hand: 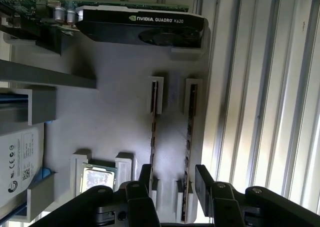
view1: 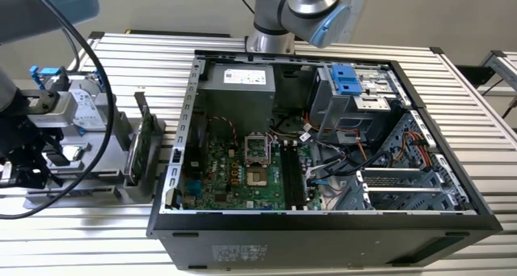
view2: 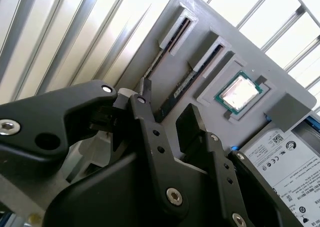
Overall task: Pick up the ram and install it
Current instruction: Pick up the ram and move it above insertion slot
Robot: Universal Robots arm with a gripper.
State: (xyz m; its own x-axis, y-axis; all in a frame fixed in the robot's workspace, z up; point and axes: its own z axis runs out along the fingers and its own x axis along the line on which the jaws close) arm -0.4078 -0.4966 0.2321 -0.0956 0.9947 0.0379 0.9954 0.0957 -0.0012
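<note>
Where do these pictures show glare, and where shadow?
Second wrist view: the processor glares white, the table slats are washed out. First wrist view: slats bright, shadow falls across the grey holder. Exterior view: even light, the computer case interior darker.

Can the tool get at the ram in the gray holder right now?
Probably yes. The open tool hovers over the ram, which stands on edge with nothing covering it; a neighbouring stick sits close beside it.
</note>
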